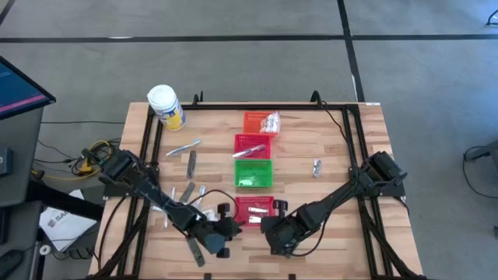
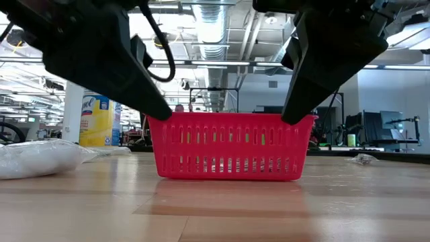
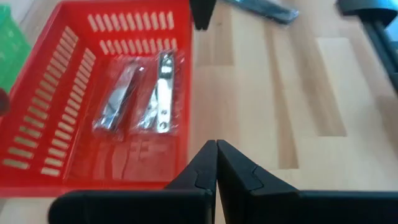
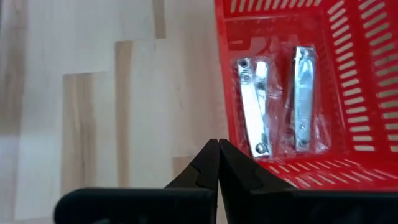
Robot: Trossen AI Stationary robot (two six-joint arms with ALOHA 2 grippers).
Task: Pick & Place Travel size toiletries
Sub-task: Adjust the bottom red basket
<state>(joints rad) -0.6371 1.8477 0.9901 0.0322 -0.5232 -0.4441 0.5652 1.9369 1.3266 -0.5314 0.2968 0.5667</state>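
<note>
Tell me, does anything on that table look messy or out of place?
Somewhat. Four small mesh baskets sit in a tidy row, and the nearest red mesh basket holds two bagged silvery nail clippers. But slim toiletry items lie scattered loose at odd angles on the wooden table, and one small clear packet lies alone apart from them. Nothing looks spilled or broken.

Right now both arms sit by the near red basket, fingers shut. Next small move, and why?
Probably keep both grippers shut and push the near red basket back toward the green one. Both are shut and empty beside the red basket, which already holds two wrapped clippers; a small gap parts it from the green one.
</note>
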